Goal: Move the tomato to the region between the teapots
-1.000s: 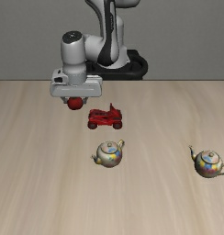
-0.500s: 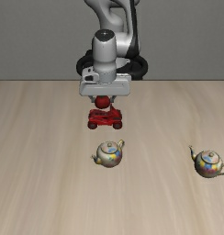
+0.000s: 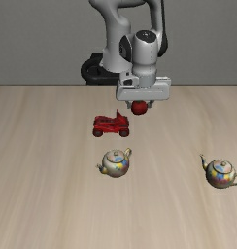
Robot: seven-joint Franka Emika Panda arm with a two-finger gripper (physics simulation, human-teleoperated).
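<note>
The red tomato (image 3: 140,108) hangs above the wooden table, held between the fingers of my gripper (image 3: 141,107), which is shut on it. It sits up and to the right of a red toy car (image 3: 112,124). Two patterned teapots stand lower in the exterior view: one (image 3: 116,162) below the car, the other (image 3: 222,172) near the exterior view's right edge. The stretch of table between the teapots lies below and to the right of the tomato.
The robot's dark base (image 3: 109,70) stands at the far side of the wooden table (image 3: 43,195). A grey wall rises behind it.
The arm has carried the tomato toward the exterior view's right, from left of the toy car, over it, to its upper right. Car and teapots have not moved.
</note>
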